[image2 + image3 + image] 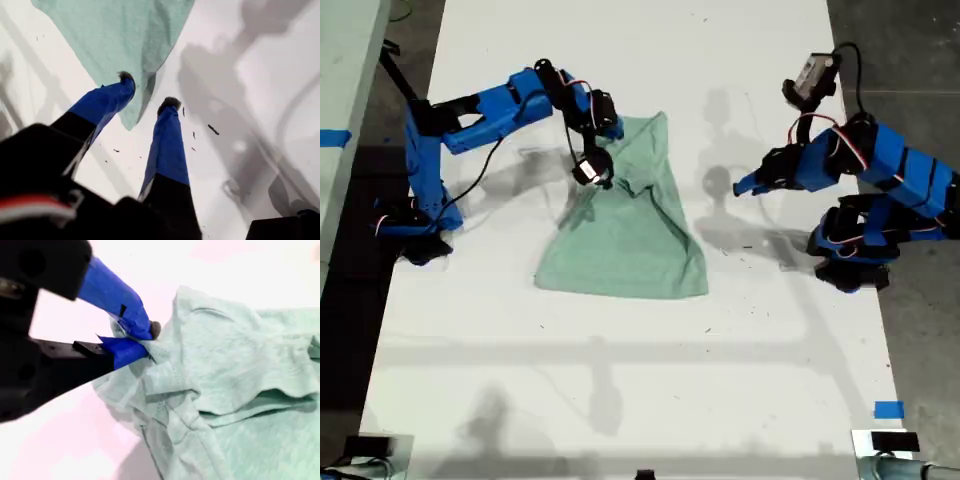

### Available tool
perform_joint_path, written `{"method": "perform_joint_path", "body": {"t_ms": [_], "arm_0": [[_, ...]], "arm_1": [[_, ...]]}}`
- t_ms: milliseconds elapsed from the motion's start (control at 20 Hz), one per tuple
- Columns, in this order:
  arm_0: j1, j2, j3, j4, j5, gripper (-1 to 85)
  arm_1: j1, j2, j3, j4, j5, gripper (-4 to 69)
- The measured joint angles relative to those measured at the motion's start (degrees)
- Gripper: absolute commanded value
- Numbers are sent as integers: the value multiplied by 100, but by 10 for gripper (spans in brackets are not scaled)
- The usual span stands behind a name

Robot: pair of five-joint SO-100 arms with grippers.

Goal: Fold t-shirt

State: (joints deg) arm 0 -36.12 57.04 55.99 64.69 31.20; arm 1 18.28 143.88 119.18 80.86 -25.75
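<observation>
A: Your second gripper (pixel 142 342)?
B: Pinched on t-shirt (pixel 625 225) fabric, arm stretched in from exterior view's left over worktop (pixel 640 380).
A: First gripper (pixel 147 90)?
B: Jaws apart, empty, tips near shirt edge; arm folded at exterior view's right. Shirt lies rumpled mid-worktop.

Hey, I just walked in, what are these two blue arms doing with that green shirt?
They are folding a pale green t-shirt on a white table. My second gripper, on the arm at the exterior view's left, is shut on a bunched edge of the cloth. My first gripper, at the exterior view's right, is open and holds nothing, with a corner of the shirt just beyond its fingertips. The shirt is rumpled and partly gathered, not neatly folded yet.
</observation>
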Motion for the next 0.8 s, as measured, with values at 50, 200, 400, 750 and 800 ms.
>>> {"method": "perform_joint_path", "body": {"t_ms": [50, 200, 400, 750, 800], "arm_0": [[0, -580, -554, -18, 0, 215], [0, -976, -958, 53, 0, 261], [0, -272, -1020, 765, 237, 270], [1468, 3032, 1547, 1433, 176, 251], [1819, 3665, 2373, 1230, 35, 248]], "arm_1": [[-62, 97, 53, 0, 62, 152], [-211, 431, 334, 0, 237, 162], [-316, 668, 844, -97, 299, 199], [-1371, 826, 1872, -1195, 606, 257], [-1600, 809, 2048, -1389, 677, 260]]}}
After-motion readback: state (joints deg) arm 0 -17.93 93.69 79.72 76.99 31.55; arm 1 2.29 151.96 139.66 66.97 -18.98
